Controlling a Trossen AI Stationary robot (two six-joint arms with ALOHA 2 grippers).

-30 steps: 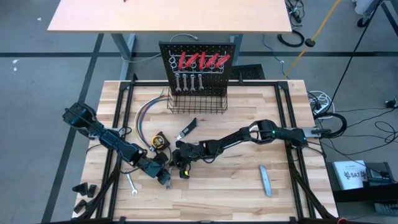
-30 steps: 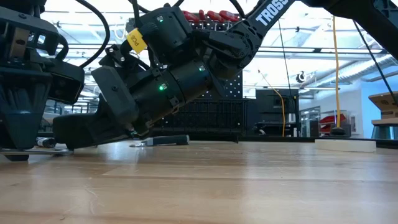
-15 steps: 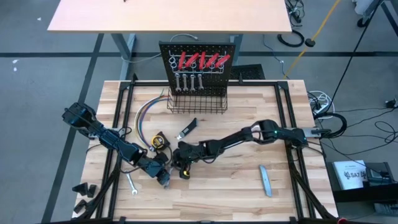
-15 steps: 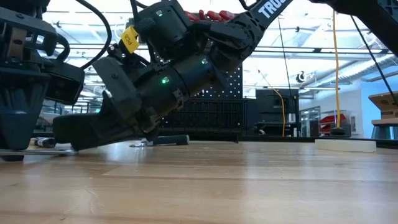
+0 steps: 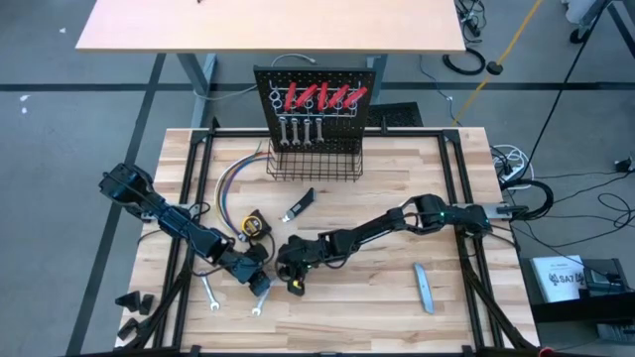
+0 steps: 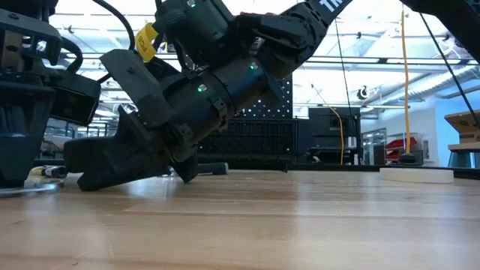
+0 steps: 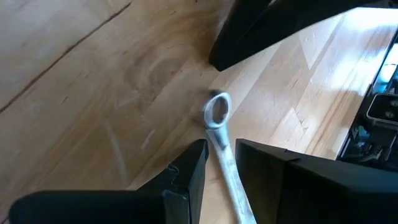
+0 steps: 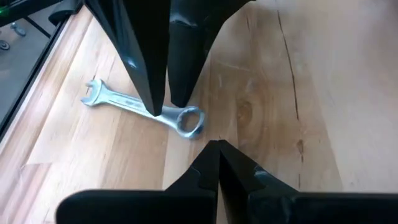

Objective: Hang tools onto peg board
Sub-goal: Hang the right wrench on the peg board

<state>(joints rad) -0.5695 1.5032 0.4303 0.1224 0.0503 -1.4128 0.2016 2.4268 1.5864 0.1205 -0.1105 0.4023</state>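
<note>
Jaws of the left gripper (image 7: 214, 163) are part open around the shank of a wrench (image 7: 222, 144) lying flat on the table (image 7: 93, 93); its ring end projects just past the fingertips (image 7: 193, 155). Right gripper (image 8: 217, 149) is pinched shut, empty, tips just beside that ring end. On the high view the wrench (image 5: 260, 297) lies at 7 o'clock from the table's middle, a second wrench (image 5: 210, 293) near it. Farther off, at 12 o'clock, stands the peg board (image 5: 317, 89).
</note>
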